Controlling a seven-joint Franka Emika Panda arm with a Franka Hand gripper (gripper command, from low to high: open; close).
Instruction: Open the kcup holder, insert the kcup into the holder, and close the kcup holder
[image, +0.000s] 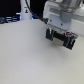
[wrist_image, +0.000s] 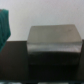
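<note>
My jaws hang apart over the pale tabletop, holding nothing. I might bump the kcup holder instead of opening it.

The kcup holder appears only in the wrist view, blurred. It is a boxy unit with a flat, dull grey-brown top that catches a soft sheen, and a darker, near-black front face below it. It sits square-on and upright, in front of a pale wall, resting on a dark surface. The front looks flush with the body, with no tray showing, though the blur hides any seams or panels. From the centre of that picture its top lies toward 2 o'clock. The kcup cannot be made out in either view.
</note>
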